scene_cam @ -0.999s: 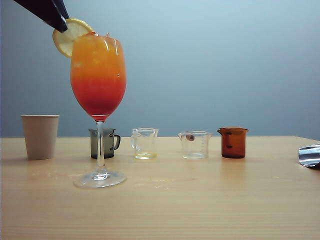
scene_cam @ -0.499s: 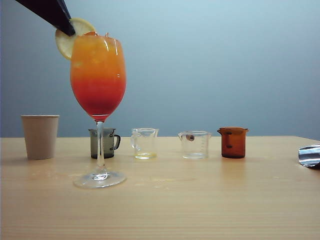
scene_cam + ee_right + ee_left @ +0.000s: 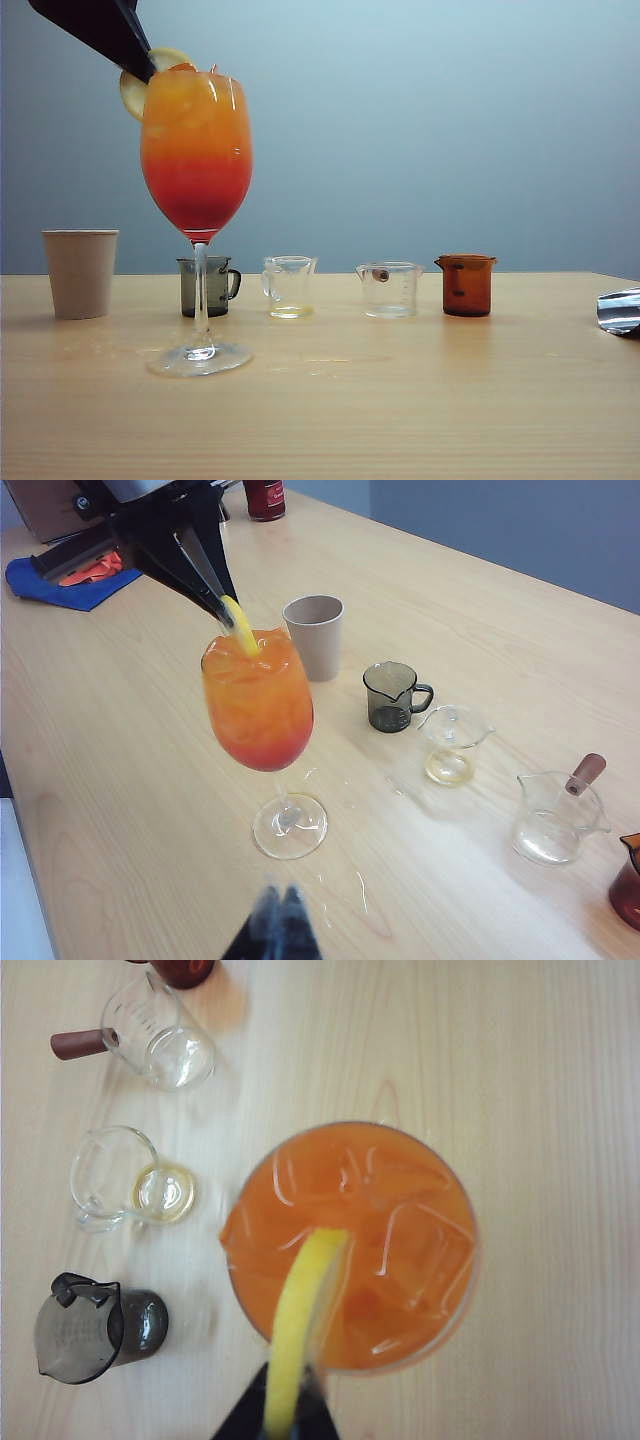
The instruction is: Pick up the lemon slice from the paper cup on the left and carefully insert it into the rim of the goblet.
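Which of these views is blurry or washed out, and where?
Right wrist view: the right gripper, shut over the table, is blurred. Left wrist view: table washed out; left gripper, shut on the lemon slice above the goblet, soft. Exterior view: evenly lit, goblet sharp.

I see lemon slice (image 3: 140, 88) edge-on astride goblet (image 3: 197, 150) rim at 9 o'clock, clamped by left gripper (image 3: 143, 68); right gripper (image 3: 277, 920) shut. Paper cup (image 3: 80, 272) upright, left of goblet.

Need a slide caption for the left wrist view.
Left gripper, shut on the lemon slice, holds it edge-on over the rim of the goblet.
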Available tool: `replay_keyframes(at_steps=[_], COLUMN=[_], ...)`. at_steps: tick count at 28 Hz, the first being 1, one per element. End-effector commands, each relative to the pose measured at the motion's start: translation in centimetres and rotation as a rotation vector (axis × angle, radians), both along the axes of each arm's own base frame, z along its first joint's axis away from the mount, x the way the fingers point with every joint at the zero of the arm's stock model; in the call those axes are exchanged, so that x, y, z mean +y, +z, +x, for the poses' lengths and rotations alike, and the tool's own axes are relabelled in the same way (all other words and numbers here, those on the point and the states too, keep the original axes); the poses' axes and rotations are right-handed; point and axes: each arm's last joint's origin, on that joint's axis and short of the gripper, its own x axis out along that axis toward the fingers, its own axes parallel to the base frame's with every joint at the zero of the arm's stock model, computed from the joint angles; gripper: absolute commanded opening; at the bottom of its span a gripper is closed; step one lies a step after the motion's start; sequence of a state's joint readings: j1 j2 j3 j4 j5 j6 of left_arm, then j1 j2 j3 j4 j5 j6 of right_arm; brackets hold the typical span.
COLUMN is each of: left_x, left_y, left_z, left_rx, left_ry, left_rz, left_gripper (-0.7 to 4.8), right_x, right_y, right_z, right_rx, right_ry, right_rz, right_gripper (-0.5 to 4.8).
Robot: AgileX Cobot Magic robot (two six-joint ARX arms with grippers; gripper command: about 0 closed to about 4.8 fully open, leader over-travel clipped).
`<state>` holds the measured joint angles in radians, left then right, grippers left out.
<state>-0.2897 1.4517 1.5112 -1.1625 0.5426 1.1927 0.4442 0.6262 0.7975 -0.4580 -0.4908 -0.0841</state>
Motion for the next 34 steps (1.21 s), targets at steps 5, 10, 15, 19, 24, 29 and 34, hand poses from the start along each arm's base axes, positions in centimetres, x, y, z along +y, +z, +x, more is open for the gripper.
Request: replay_keyframes(at_steps=[5,10,15,19,24,29,34], left_x=[-0.06,0.01,0.05,0.03,0.14,0.13,0.05], left_y=[0.25,0.78,0.60,0.62,0.56,0.63,0.59], left_z=[0.05,-0.24,-0.76,-0.79,-0.65,-0.41,-0.15], left_rx=[-0.002,0.018,0.092,0.096,0.073,0.042,0.029], left_ry=[0.000,0.008,-0.012,-0.017,0.007,0.017,0.017], left_rz=[-0.024,-0.026,-0.054,-0.066,-0.019,-0.007,-0.011], left_gripper=[-0.06,-0.06,-0.06,-0.06,-0.06,-0.06,-0.06], right_x=[-0.01,-0.01,-0.01,-0.01,-0.01,-0.01,-0.01], right_y=[0.32,0.32,0.32,0.32,0.32,0.32,0.32], right_z=[-0.03,-0.03,-0.03,-0.04,-0.04,-0.04,-0.04], right_rx=[-0.026,-0.026,-0.026,-0.026,-0.026,-0.026,-0.026], right_ry=[0.002,0.002,0.002,0.002,0.002,0.002,0.002], right_rz=[0.010,0.010,0.010,0.011,0.010,0.011,0.011], right_gripper=[-0.05,-0.05,-0.05,-0.05,-0.05,-0.05,-0.05])
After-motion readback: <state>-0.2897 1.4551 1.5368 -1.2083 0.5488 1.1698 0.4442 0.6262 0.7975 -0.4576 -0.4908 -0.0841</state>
